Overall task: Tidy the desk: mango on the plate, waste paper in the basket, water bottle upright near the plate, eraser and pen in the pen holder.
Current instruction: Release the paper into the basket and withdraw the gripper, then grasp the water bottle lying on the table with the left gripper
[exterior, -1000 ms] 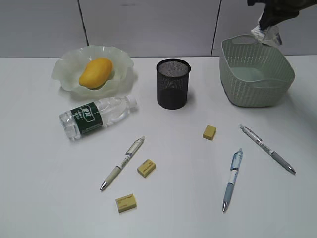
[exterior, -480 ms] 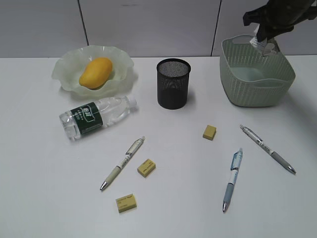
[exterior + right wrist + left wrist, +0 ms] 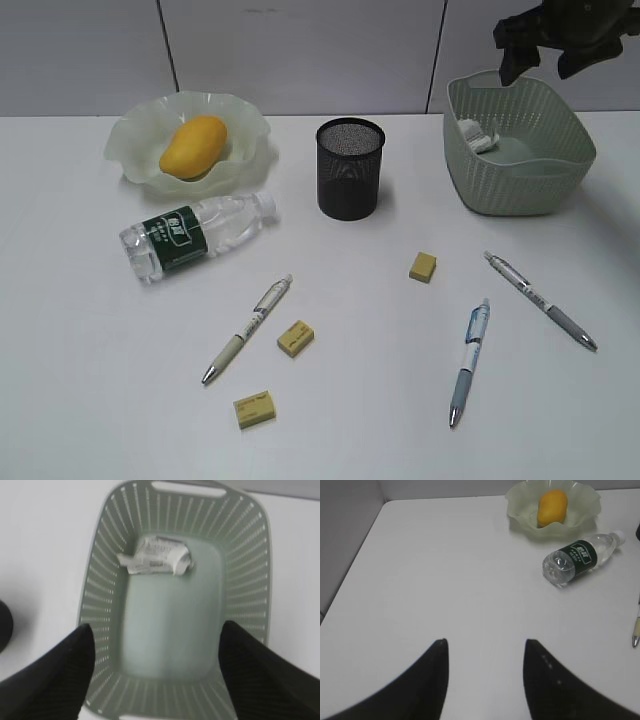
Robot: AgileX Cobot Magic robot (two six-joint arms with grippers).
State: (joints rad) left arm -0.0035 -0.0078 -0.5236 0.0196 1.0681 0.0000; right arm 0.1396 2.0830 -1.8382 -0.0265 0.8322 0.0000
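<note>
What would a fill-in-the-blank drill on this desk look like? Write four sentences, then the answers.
1. The mango lies on the ____.
2. The waste paper lies inside the ____.
3. The water bottle lies on its ____.
4. The number of pens on the desk is ____.

Missing words: plate; basket; side; three

Yellow-orange mango [image 3: 193, 146] on translucent pale-green plate [image 3: 135, 160]; sage-green woven-pattern basket [image 3: 520, 185] holding white-grey printed waste paper [image 3: 156, 555]; black mesh pen holder [image 3: 350, 170]; dark green label on clear water bottle [image 3: 196, 236], white cap.
</note>
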